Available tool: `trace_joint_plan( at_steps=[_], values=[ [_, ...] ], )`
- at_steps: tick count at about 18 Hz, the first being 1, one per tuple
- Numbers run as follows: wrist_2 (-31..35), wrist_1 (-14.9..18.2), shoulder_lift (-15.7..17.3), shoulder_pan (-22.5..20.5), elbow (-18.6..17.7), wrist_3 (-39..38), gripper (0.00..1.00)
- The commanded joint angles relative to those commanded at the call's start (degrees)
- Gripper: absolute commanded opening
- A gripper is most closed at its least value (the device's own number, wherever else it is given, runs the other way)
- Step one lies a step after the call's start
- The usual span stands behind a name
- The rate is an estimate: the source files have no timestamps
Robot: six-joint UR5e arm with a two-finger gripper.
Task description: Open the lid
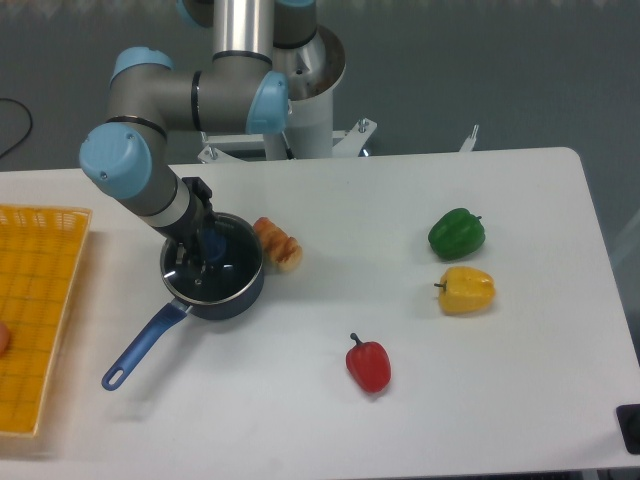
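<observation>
The glass lid (230, 262) lies flat on the dark blue saucepan (238, 298), left of the table's middle. The pan's long blue handle (140, 350) points toward the front left. My gripper (205, 250) reaches down from the upper left onto the lid's blue centre knob (212, 241), with its dark fingers on either side of the knob. The fingers blend into the dark pan, so how tightly they hold the knob is unclear. The lid's left part is hidden behind my wrist.
A bread roll (278, 244) touches the pan's right side. A green pepper (457, 232) and a yellow pepper (466, 290) lie at the right, and a red pepper (368, 364) lies front of centre. A yellow basket (40, 310) fills the left edge.
</observation>
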State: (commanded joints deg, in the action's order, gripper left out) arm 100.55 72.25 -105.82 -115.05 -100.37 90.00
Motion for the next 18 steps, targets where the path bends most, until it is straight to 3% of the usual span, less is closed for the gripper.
trace_joint_plan(
  at_steps=[3, 18],
  values=[
    [0.2, -0.1, -0.1, 0.2, 0.0, -1.3, 0.75],
    [0.4, 0.1, -0.8, 0.3, 0.5, -3.9, 0.7]
  ],
)
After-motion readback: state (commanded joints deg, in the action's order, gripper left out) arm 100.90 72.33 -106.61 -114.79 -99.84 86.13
